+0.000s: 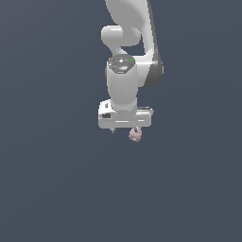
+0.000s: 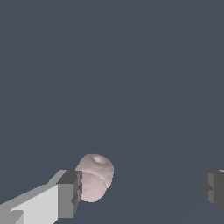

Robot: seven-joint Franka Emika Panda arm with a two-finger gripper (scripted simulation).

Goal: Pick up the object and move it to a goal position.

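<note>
The object point(image 1: 135, 136) is a tiny pale pink lumpy blob, sitting just under the white hand's edge toward the exterior view's right. My gripper point(image 1: 124, 130) points down over it from the white arm. In the wrist view the object point(image 2: 94, 177) lies between the fingers, close beside one grey fingertip point(image 2: 69, 194), while the other fingertip point(image 2: 213, 190) stands far off. The gripper point(image 2: 141, 192) is open, with a wide gap between its fingers. I cannot tell whether the near fingertip touches the blob.
A plain dark blue-grey surface point(image 1: 56, 179) fills both views. The arm's white links point(image 1: 124, 80) rise above the hand in the exterior view. No other objects or edges show.
</note>
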